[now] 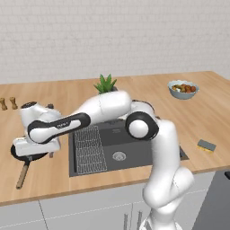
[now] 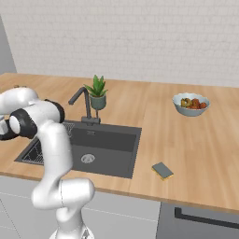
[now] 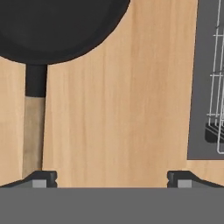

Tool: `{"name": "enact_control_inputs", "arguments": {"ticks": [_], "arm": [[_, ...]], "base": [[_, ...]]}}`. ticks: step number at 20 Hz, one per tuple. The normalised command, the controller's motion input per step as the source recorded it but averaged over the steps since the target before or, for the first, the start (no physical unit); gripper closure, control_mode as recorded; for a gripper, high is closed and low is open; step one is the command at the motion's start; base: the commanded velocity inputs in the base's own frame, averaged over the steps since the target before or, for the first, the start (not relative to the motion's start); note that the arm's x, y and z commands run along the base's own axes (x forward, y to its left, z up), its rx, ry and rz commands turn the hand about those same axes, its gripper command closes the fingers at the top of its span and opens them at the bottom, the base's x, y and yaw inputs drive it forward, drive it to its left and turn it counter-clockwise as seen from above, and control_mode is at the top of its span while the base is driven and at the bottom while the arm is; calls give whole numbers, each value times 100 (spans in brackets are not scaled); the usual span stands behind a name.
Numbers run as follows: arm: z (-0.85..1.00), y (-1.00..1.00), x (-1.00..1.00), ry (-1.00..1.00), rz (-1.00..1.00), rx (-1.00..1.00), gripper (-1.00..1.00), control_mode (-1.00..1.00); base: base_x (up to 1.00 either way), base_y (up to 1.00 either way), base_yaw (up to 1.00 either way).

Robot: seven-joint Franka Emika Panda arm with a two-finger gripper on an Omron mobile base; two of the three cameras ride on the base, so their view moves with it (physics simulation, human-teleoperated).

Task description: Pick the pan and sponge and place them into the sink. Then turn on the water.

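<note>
Gripper (image 3: 109,177) wide open, empty, over counter (image 3: 118,109) btwn pan (image 3: 57,26) handle & sink (image 3: 202,78); sponge (image 1: 206,145) right of sink.

Arm (image 1: 103,112) rises from lower right of left base view, upper link going up, elbow (image 1: 141,125) bent, forearm reaching far out to robot's left, roughly level. Wrist turned down at the end, hand pointing downward. Gripper (image 3: 111,178) jaws wide apart, nothing betw. them; 2 dark fingertips (image 3: 41,178) at bottom of hand view, well apart. In right base view arm swings off left edge.
</note>
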Motion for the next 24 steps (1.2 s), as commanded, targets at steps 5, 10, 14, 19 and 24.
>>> {"name": "enact_control_inputs", "arguments": {"ticks": [5,10,14,19,24], "arm": [[-20,32,0,0,0,0,-100,-100],[-29,24,4,0,0,0,-100,-100],[-24,20,13,0,0,0,-100,-100],[-21,17,16,0,0,0,-100,-100],[-25,18,17,0,0,0,-100,-100]], "base": [[0,0,0],[0,0,0],[0,0,0],[0,0,0],[0,0,0]]}}
